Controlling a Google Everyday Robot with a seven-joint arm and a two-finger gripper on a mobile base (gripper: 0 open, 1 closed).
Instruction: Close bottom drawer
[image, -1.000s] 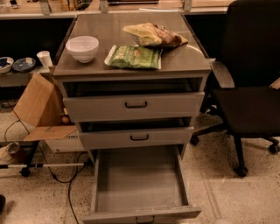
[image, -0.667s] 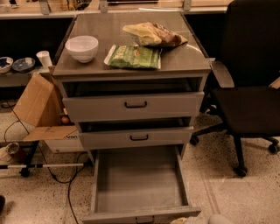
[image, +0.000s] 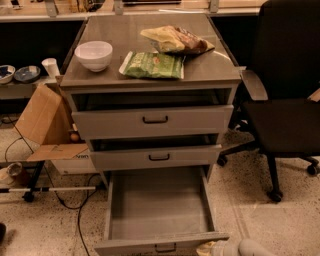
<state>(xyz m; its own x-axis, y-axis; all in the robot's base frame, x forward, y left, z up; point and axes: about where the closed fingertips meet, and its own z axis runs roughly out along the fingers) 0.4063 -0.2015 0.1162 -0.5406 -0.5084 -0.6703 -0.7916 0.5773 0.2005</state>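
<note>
Come into view at the bottom edge since a second ago, gripper (image: 216, 248), open or closed impossible to tell, just beside the front right corner of the pulled-out bottom drawer (image: 159, 212), black office chair (image: 285, 120) to the right, cardboard box (image: 42, 122) to the left.

"Where is the camera looking from?"
"In front of the cabinet (image: 155, 75), higher than its top, tilted down, fairly near."
"Only one view?"
"One. The gripper (image: 217, 248) shows at the lower edge, by the front right corner of the bottom drawer (image: 157, 205)."
</note>
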